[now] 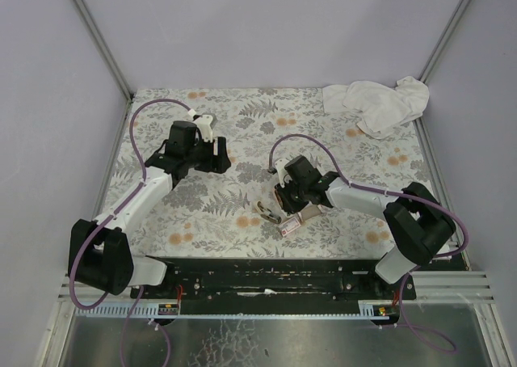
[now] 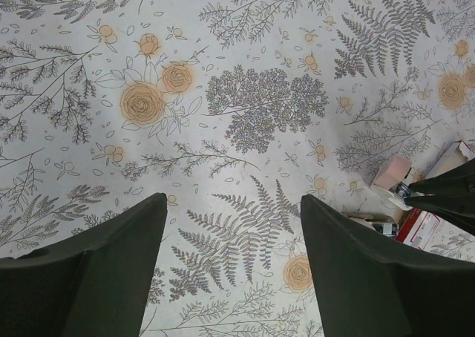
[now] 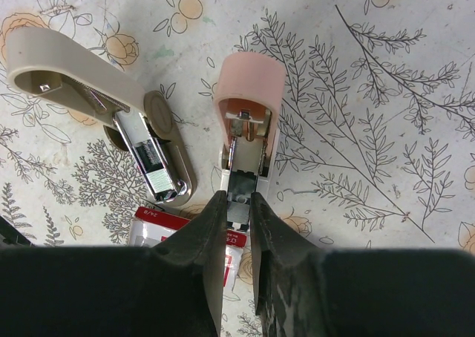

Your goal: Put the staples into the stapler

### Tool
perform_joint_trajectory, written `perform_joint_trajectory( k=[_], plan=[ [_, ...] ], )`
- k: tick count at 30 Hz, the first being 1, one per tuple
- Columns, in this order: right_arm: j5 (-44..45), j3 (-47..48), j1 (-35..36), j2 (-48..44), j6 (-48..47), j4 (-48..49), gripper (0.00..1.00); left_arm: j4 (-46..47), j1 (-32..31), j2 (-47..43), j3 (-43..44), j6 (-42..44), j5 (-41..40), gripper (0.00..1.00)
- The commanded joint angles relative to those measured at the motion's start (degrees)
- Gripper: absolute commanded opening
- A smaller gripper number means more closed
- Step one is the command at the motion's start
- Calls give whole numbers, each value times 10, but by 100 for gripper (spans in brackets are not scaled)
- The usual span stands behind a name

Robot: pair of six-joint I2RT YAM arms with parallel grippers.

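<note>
A pink stapler (image 3: 249,92) lies open on the floral table, its metal magazine (image 3: 245,155) exposed. My right gripper (image 3: 237,197) is over its front end, shut on a small grey metal piece; I cannot tell whether that piece is a staple strip or part of the stapler. The staples box (image 3: 157,229), red and white here, lies under my left finger. In the top view the right gripper (image 1: 292,208) is over the stapler (image 1: 296,221). My left gripper (image 2: 232,203) is open and empty above bare table, well left of the stapler (image 2: 391,172) and the box (image 2: 419,228).
A second, beige stapler (image 3: 89,77) lies open just left of the pink one, its chrome magazine (image 3: 156,162) showing. A crumpled white cloth (image 1: 380,102) lies at the back right corner. Grey walls and metal rails border the table.
</note>
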Motion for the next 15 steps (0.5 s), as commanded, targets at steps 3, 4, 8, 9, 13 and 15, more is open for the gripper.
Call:
perform_joint_trajectory(
  k=[3,4,8,9,13,15],
  plan=[
    [18,11,9,-5,-14,14,22,35,6,3,4,7,1,72],
    [21,11,10,-5,-14,14,22,35,6,2,4,7,1,72],
    [27,10,13,-4,-17,13,22,35,6,3,3,7,3,72],
    [28,10,13,-4,-18,13,21,35,6,2,4,8,3,72],
    [41,9,17,-1,-19,13,21,35,7,1,4,8,4,72],
    [49,8,21,-2,-20,13,21,35,7,0,4,8,4,72]
  ],
)
